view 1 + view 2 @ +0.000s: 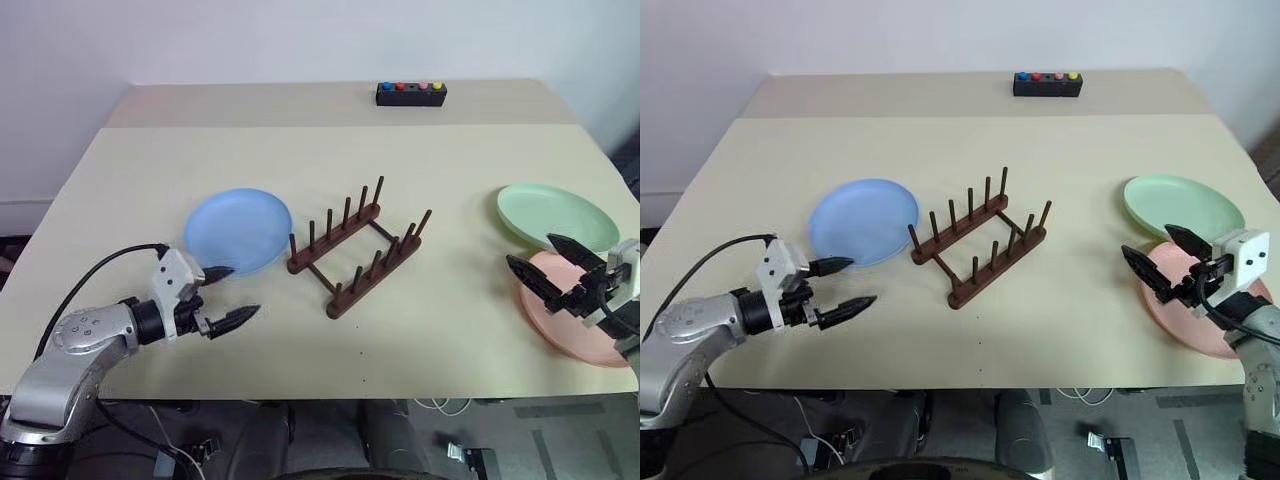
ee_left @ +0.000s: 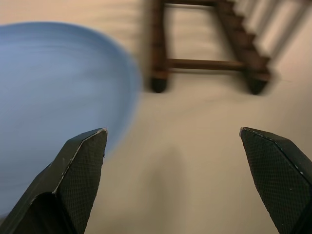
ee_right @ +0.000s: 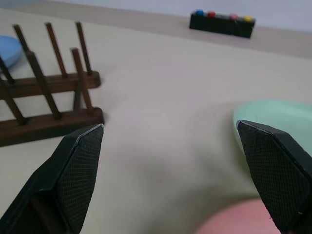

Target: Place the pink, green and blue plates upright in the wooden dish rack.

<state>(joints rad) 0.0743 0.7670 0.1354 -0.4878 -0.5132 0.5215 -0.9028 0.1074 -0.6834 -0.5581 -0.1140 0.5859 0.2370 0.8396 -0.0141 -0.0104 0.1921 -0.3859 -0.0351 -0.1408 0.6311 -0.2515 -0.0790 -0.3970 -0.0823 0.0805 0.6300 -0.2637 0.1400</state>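
On your left, the left gripper [image 1: 228, 295] hangs just above the table [image 1: 430, 330] with its two black fingers spread wide and nothing between them, its tips just short of the near rim of the blue plate [image 1: 238, 229], which lies flat. To the right of that plate stands the wooden dish rack [image 1: 355, 252], angled across the middle of the table, every peg slot bare. Far back you see a small black box [image 1: 411, 93] with coloured buttons. Further right, the green plate [image 1: 555, 215] lies flat, its near edge overlapping the pink plate [image 1: 570, 325]. Your right gripper [image 1: 548, 267] hovers over that pink plate, fingers wide apart, holding nothing.
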